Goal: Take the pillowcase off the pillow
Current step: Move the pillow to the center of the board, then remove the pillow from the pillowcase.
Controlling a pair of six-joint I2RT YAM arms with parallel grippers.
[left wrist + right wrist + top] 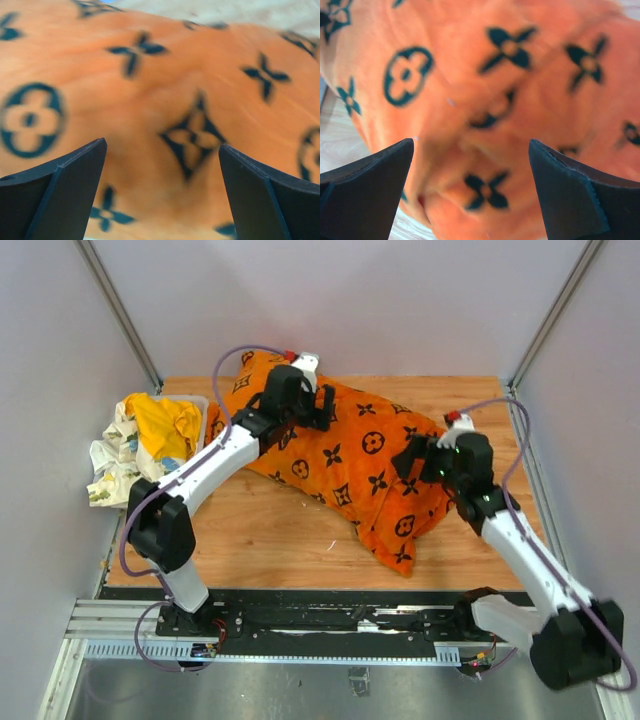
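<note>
The large bright orange fabric pillowcase with black flower and circle motifs point(350, 465) lies plump and filled out on the wooden worktop point(270, 540). It runs on a slant from the far left corner towards the near right.

The left hand point(318, 407) is over the far left part of the cover, just in from its far edge. In its wrist view the left hand point(162, 145) is spread wide, both dark fingers point(60, 190) well apart, with orange cloth filling the whole gap close beneath them (whether the tips touch it I cannot tell).

The right hand point(412, 460) is at the cover's right side, about midway along that edge, pointing in towards the fabric. The right hand point(470, 142) is likewise wide open, gripping nothing, with a rumpled bulge of the orange cloth between and beyond its fingers point(365, 195) and a strip of worktop at the lower left.

At the worktop's left edge, well apart from both hands, a plain yellow cloth point(165, 425) is heaped on a white floral-print cloth point(108, 468).
</note>
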